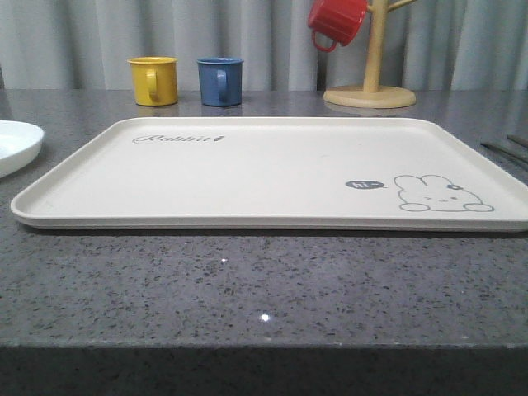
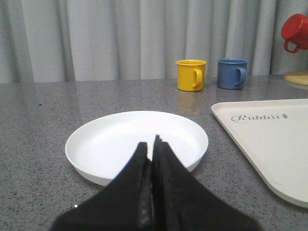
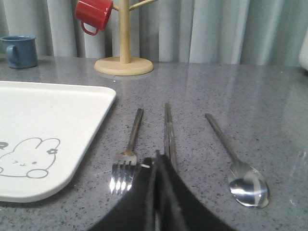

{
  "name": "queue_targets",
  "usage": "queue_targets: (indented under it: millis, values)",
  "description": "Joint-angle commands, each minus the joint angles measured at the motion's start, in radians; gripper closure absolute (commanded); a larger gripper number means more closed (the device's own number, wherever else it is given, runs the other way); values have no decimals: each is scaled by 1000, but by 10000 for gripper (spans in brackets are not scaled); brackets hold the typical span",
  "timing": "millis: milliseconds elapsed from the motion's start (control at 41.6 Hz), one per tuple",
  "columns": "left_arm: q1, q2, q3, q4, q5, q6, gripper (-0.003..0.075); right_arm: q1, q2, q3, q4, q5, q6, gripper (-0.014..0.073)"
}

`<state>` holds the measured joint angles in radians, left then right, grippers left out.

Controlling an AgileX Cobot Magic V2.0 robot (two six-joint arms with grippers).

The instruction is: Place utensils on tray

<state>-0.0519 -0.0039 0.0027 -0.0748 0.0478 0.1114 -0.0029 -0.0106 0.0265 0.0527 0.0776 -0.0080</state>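
Observation:
The cream tray [image 1: 272, 173] with a grey rabbit drawing lies in the middle of the grey counter; nothing lies on it. Its corner shows in the right wrist view as the tray [image 3: 48, 115] and in the left wrist view as the tray [image 2: 269, 139]. On the counter to the tray's right lie the utensils side by side: a fork [image 3: 128, 156], a pair of chopsticks [image 3: 168, 130] and a spoon [image 3: 238, 166]. My right gripper [image 3: 156, 156] is shut and empty, hovering over the near ends of the fork and chopsticks. My left gripper [image 2: 151, 143] is shut and empty, in front of a white plate.
A round white plate [image 2: 137, 144] sits left of the tray, seen also as the plate [image 1: 15, 144]. A yellow mug [image 1: 153, 80] and a blue mug [image 1: 220, 81] stand behind the tray. A wooden mug tree [image 1: 371, 82] holds a red mug [image 1: 336, 21] at back right.

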Motion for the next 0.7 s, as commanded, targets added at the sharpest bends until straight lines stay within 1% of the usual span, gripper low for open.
queue_targets:
  millis: [0, 553, 673]
  values:
    - [2, -20, 19, -8, -80, -9, 740, -6, -17, 1, -2, -84, -1, 662]
    - [2, -20, 19, -8, -87, -9, 740, -6, -17, 0, -2, -99, -1, 662]
    - [2, -20, 17, -21, -164, -9, 740, -6, -17, 0, -2, -141, -1, 662]
